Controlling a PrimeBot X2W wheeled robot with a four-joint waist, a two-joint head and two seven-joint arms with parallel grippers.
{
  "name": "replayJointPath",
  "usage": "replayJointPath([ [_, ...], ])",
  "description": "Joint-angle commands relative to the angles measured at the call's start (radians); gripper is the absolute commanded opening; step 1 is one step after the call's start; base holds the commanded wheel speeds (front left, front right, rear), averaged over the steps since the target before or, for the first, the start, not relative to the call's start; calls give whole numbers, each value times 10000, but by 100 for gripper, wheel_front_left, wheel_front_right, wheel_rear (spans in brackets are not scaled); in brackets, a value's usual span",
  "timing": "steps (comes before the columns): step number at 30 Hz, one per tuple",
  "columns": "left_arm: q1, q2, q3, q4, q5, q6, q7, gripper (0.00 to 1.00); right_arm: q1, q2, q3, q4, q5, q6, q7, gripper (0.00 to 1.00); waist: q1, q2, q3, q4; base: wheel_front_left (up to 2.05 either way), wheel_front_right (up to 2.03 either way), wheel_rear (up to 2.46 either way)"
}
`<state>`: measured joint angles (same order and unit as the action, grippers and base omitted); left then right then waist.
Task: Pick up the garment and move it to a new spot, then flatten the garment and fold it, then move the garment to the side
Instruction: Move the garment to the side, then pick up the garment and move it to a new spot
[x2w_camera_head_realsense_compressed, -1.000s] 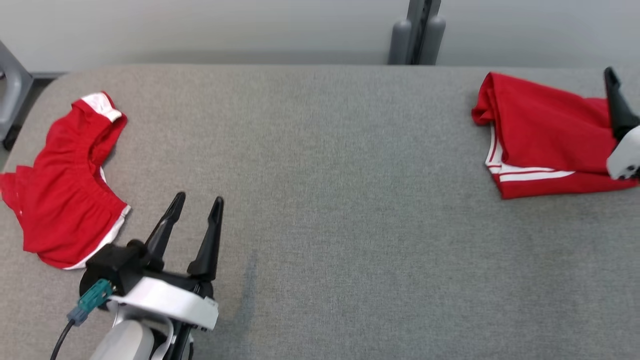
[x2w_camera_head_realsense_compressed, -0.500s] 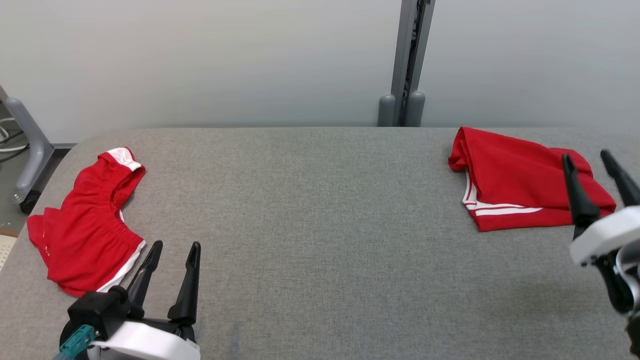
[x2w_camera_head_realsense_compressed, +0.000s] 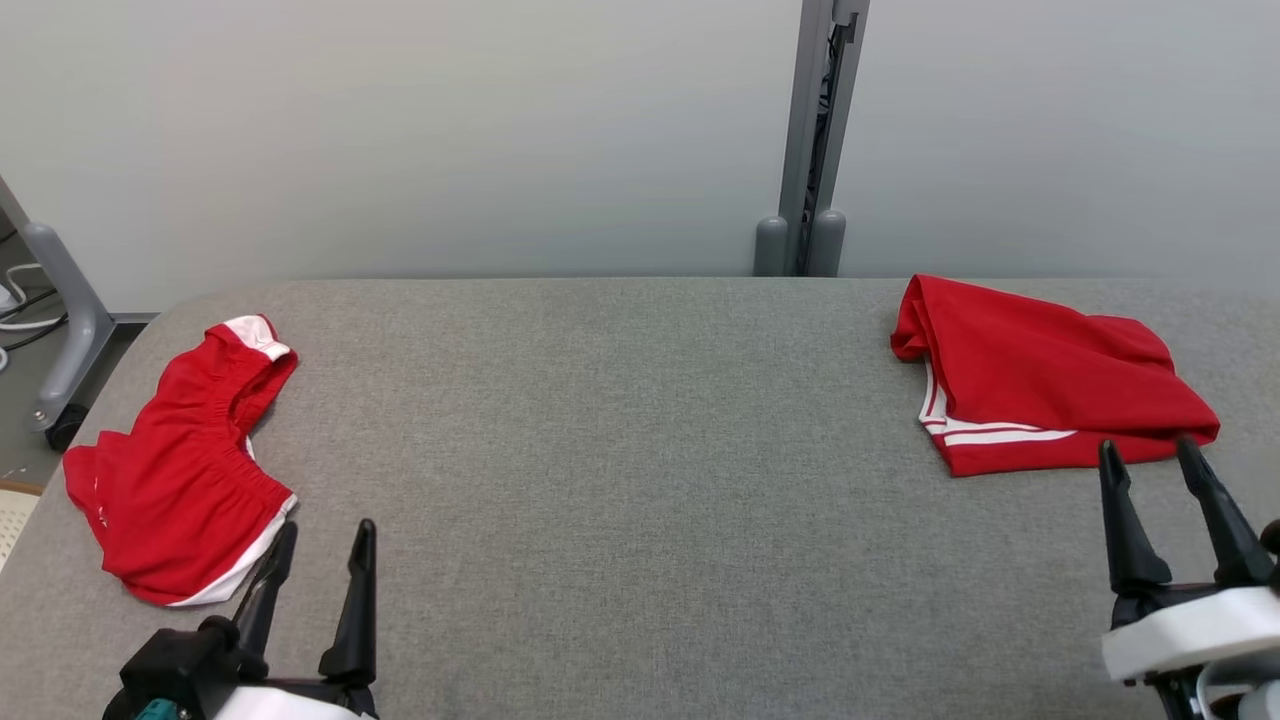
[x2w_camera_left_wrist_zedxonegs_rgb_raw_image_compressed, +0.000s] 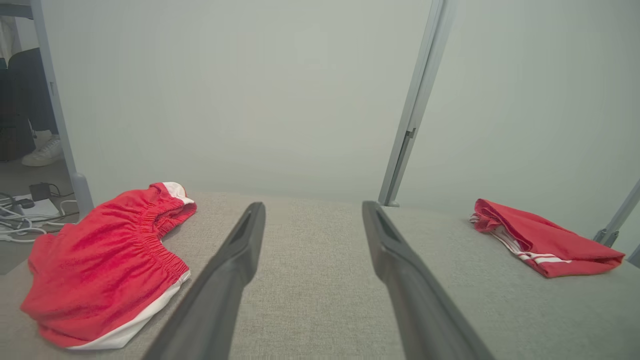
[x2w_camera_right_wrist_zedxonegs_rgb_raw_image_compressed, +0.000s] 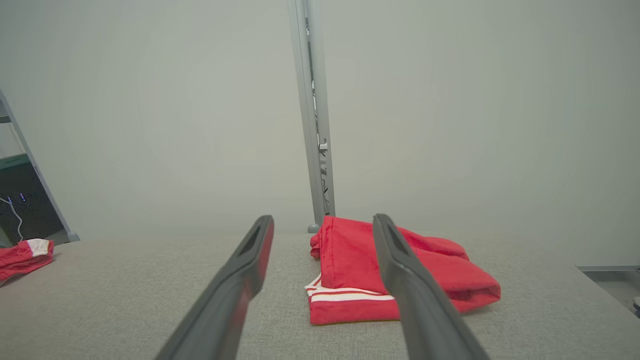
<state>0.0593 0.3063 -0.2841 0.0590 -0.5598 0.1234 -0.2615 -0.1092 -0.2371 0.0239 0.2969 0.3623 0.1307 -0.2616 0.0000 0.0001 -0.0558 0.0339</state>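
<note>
Head view: folded red shorts (x2w_camera_head_realsense_compressed: 1040, 380) sit near the gray padded table's (x2w_camera_head_realsense_compressed: 640, 450) far right corner, crumpled red shorts (x2w_camera_head_realsense_compressed: 170, 480) by its left edge. Left gripper (x2w_camera_head_realsense_compressed: 325, 535) and right gripper (x2w_camera_head_realsense_compressed: 1145, 450) are both spread and empty. Left wrist view: fingers (x2w_camera_left_wrist_zedxonegs_rgb_raw_image_compressed: 235, 260) wide apart over bare table. Right wrist view: folded pair just beyond the spread fingers.

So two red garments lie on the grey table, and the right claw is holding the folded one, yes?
No: the right gripper stands open, gripping nothing; the folded garment lies loose ahead of it, as the right wrist view shows.
</note>
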Motion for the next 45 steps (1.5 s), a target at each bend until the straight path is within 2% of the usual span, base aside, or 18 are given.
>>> replayJointPath([
  [1,123,12,135,0,126,32,-37,100,195,84,-124,-252,-90,3,-43,100,0,-1,10,-26,0,0,0],
  [9,331,-508,783,263,973,-366,-40,100,977,595,-295,-1335,-895,3,-44,100,0,-1,113,-99,0,0,0],
  [26,77,-1244,1473,700,1857,-1196,-42,100,1025,779,-266,-1146,-1011,3,-46,100,0,-1,251,-35,0,0,0],
  [45,-36,-1648,1892,952,2259,-1596,-42,100,910,797,24,-1049,-915,3,-46,100,0,-1,212,135,0,0,0],
])
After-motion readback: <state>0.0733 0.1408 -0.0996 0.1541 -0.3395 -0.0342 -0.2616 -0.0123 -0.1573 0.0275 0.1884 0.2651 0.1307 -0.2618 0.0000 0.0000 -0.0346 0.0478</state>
